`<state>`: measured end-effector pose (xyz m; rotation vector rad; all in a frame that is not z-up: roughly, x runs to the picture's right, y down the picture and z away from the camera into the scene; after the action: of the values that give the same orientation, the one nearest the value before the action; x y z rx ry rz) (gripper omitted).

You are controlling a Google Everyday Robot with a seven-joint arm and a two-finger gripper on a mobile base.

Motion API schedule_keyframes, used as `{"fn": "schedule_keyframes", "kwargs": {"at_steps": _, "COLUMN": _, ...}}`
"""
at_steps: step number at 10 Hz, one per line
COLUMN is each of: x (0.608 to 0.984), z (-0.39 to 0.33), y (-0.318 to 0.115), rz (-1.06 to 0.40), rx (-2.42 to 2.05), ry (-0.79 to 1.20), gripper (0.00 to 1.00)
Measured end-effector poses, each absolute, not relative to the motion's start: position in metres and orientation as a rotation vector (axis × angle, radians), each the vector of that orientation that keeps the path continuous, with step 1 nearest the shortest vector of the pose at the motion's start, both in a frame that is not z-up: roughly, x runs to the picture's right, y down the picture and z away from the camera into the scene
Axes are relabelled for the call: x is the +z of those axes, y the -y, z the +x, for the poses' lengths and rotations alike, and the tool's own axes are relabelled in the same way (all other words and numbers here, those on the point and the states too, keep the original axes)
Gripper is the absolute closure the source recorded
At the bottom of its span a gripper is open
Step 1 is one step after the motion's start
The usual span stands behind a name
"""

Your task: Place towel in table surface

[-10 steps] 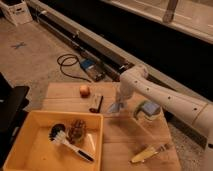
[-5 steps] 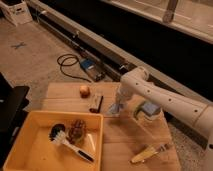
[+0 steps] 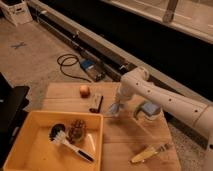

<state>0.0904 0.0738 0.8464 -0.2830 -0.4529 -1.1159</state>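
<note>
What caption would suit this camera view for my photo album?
White robot arm holds its gripper above a wooden table, beside a yellow bin and an apple.

One high cam, down at table

The end effector hovers over the table beneath it.

The wooden table carries a yellow bin at its near left corner. Beyond the bin lie an apple and a dark block. Right of the bin, the gripper hovers above the surface, with a corn cob nearer.
</note>
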Motion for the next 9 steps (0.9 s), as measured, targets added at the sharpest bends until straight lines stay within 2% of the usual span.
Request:
{"fn": "schedule_keyframes", "kwargs": {"at_steps": 1, "x": 0.8464, "z": 0.0904, "y": -0.0739, "rz": -0.283, "rx": -1.118, "ry": 0.453, "gripper": 0.71}}
{"fn": "schedule_keyframes", "kwargs": {"at_steps": 4, "x": 0.8473, "z": 0.0886, "y": -0.0747, "rz": -0.274, "rx": -1.139, "ry": 0.473, "gripper": 0.88}}
{"fn": "schedule_keyframes", "kwargs": {"at_steps": 6, "x": 0.8486, "z": 0.0892, "y": -0.0741, "rz": -0.261, "rx": -1.137, "ry": 0.484, "gripper": 0.79}}
{"fn": "schedule_keyframes", "kwargs": {"at_steps": 9, "x": 0.8512, "z": 0.0884, "y": -0.0725, "rz": -0.245, "rx": -1.132, "ry": 0.504, "gripper": 0.48}}
